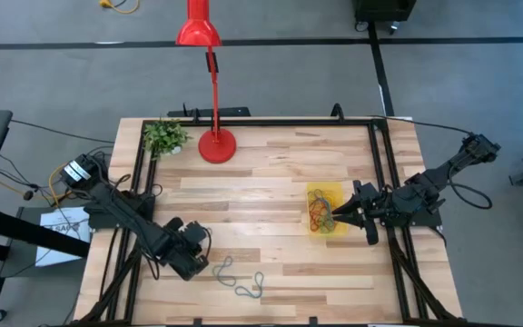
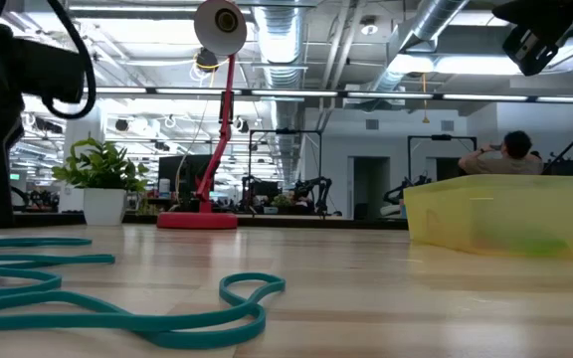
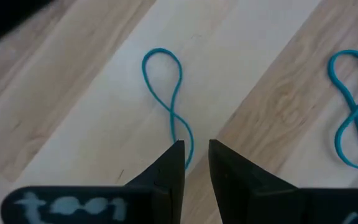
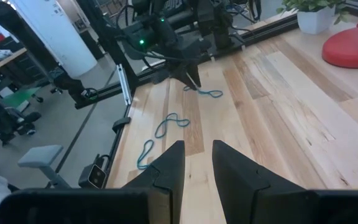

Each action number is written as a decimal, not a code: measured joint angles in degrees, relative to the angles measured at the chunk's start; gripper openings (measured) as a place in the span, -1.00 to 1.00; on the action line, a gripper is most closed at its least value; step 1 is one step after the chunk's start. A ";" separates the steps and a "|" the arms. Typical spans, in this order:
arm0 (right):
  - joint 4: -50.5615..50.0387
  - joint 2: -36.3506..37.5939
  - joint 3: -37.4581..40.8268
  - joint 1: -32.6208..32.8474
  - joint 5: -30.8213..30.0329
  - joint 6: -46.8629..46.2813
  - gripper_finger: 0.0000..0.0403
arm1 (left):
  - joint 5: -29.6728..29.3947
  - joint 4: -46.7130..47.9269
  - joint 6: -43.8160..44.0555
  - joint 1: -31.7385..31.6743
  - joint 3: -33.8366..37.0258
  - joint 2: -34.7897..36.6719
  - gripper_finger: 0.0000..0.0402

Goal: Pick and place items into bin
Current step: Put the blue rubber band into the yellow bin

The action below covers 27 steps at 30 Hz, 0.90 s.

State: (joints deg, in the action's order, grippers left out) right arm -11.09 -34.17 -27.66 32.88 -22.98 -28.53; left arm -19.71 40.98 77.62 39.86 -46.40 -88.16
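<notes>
Left tool [image 3: 196,163] low over a teal loop [image 3: 169,93] on the surface [image 1: 271,182], fingers nearly closed, holding nothing. Right tool [image 1: 334,216] over the bin [image 1: 327,193], narrow gap, empty. Bin holds coloured loops [image 1: 320,215].

Both arms black, chunky jointed links. left arm [image 1: 125,213]: black cabling looped at the base end, a yellow wire and a white labelled block there too. right arm [image 1: 425,191]: a black cable runs along the links and loops off the far end. left gripper [image 3: 195,163]: two flat black wedge fingers tapering to squared tips, pale smudged marking on the black body behind them. right gripper [image 4: 197,163]: same black wedge fingers, matte, plain black body. Small green lights glow on the left arm's housing in the right wrist view
</notes>
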 joint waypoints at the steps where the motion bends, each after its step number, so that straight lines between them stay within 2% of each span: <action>1: 0.00 0.00 0.00 0.00 -0.01 0.00 -0.62 | 0.00 -1.12 0.00 0.00 0.67 0.00 -0.70; 7: 0.00 0.00 0.00 0.00 0.00 0.01 -0.62 | 0.01 -8.48 0.27 0.00 4.60 0.00 -0.70; 14: -0.02 0.00 0.00 0.00 0.00 0.00 -0.62 | -0.46 -10.05 1.61 -0.40 8.10 0.24 -0.71; 20: -0.02 0.00 0.02 0.00 -0.01 0.01 -0.62 | -0.44 -11.00 1.03 -1.94 8.76 0.22 -0.95; 23: -0.02 0.00 0.02 0.00 0.00 0.02 -0.62 | -3.31 -11.99 -2.25 -3.43 7.28 -0.14 -0.97; 25: -0.02 0.00 0.02 0.01 -0.22 0.02 -0.62 | -9.04 -14.06 -6.57 -5.57 5.35 -0.36 -0.99; 27: -0.04 0.00 0.02 0.00 -1.05 0.02 -0.62 | -14.44 -20.05 -12.94 -7.73 3.15 -0.11 -0.99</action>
State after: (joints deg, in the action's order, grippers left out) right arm -11.14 -34.17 -27.64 32.88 -24.04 -28.51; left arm -34.14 20.93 64.68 32.12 -43.25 -88.27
